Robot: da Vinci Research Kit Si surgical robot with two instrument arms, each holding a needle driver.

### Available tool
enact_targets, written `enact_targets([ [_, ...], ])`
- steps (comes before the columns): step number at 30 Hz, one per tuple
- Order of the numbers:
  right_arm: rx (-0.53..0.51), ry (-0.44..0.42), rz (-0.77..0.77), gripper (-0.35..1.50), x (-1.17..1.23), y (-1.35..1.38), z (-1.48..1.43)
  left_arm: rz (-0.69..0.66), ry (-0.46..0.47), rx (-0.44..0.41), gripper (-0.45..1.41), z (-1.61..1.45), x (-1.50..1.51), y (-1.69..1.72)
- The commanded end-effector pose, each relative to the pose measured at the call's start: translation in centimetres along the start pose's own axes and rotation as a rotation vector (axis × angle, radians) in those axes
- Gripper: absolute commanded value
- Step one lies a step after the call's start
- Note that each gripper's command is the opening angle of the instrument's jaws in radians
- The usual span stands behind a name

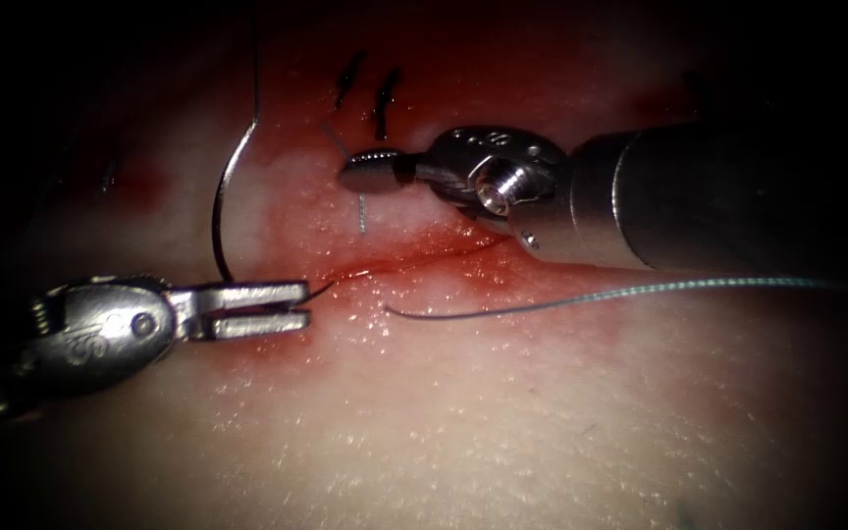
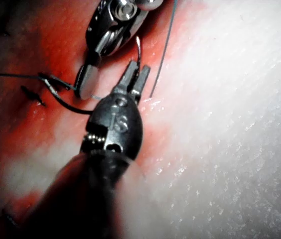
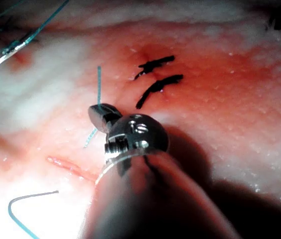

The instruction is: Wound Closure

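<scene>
Left tool (image 1: 282,306), jaws narrowly parted, meets the needle (image 1: 220,211) beside the cut (image 1: 414,257); right tool (image 1: 370,174) grips thread (image 1: 361,211), seemingly for tension

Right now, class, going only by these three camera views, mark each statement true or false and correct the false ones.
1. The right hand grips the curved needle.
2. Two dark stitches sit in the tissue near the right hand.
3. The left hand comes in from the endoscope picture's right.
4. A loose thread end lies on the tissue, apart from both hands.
1. False. The right hand is shut on a short teal thread, not on the needle.
2. True. The two dark stitches lie in the tissue just above that hand.
3. False. The left hand comes in from the left.
4. True. The loose thread end rests below the cut.
</scene>
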Motion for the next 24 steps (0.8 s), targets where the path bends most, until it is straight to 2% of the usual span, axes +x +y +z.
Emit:
enact_targets([
  [1,0.01,0.012,0.0,-0.35,0.0,-0.03,0.12,0.001,0.001,-0.001,-0.45,0.06,-0.05,-0.01],
  [8,0.069,0.078,-0.096,-0.35,0.11,-0.08,0.03,0.017,-0.015,0.01,-0.45,0.0,-0.15,0.0],
  [17,0.067,0.144,-0.168,-0.35,0.33,-0.24,-0.23,0.012,-0.037,0.027,-0.45,-0.06,-0.36,-0.01],
  [24,0.07,0.191,-0.193,-0.35,0.38,-0.25,-0.34,0.0,-0.061,0.039,-0.45,-0.15,-0.54,-0.03],
])
